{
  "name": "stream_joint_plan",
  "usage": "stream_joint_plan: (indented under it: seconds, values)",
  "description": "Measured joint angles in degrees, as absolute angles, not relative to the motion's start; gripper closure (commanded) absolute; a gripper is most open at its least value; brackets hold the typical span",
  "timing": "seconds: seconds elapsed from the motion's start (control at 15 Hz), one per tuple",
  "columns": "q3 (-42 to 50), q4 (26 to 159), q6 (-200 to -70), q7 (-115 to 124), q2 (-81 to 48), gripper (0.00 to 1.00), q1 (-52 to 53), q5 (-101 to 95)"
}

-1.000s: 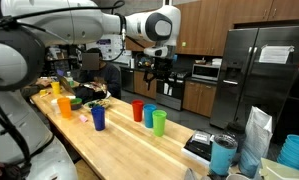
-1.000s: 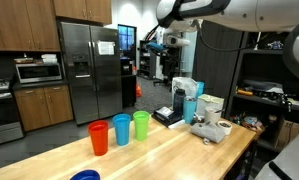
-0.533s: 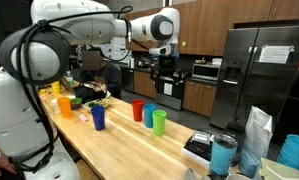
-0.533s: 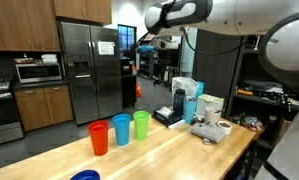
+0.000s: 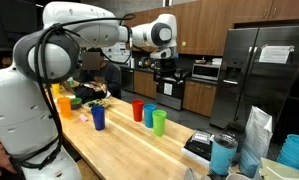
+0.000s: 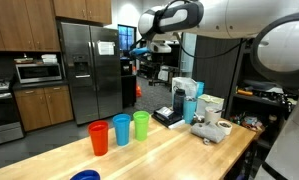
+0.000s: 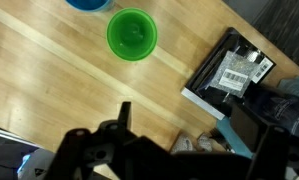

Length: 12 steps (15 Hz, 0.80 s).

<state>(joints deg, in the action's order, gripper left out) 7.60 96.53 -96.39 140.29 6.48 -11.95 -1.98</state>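
Observation:
My gripper [image 5: 167, 72] hangs high above the wooden table [image 5: 124, 150], well clear of everything on it. In the wrist view its two dark fingers stand wide apart, so the gripper [image 7: 184, 128] is open with nothing held between them. A red cup [image 5: 137, 110], a blue cup [image 5: 148, 115] and a green cup [image 5: 159, 122] stand upright in a tight row below it. From the wrist, the green cup [image 7: 132, 33] looks empty, and the blue cup [image 7: 89, 4] is cut off by the top edge.
A black box [image 7: 229, 72] and a teal tumbler [image 5: 223, 155] sit past the green cup. A lone blue cup [image 5: 98, 118], an orange cup [image 5: 63, 105] and a yellow cup [image 5: 57, 88] stand towards the other end. A white bag [image 5: 257, 140] and stacked blue cups [image 5: 295, 152] are beside the tumbler.
The arm's upper links have swung across both exterior views and the gripper has shifted slightly sideways at about the same height. The cups have not moved.

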Motion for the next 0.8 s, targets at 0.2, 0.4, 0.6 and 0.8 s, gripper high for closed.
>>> stream_joint_plan:
  seconds: [0.2, 0.4, 0.6, 0.8]
  values:
    - [7.63, 96.59, -97.08, 140.24, 5.58, 0.0, -11.57, -1.76]
    - [8.0, 96.69, -97.37, 139.89, 4.19, 0.0, -11.58, -1.02]
    - [8.37, 96.69, -97.89, 139.42, 2.59, 0.0, -11.58, -0.27]
    - [8.48, 96.68, -98.81, 139.1, 1.29, 0.0, -11.58, 0.23]
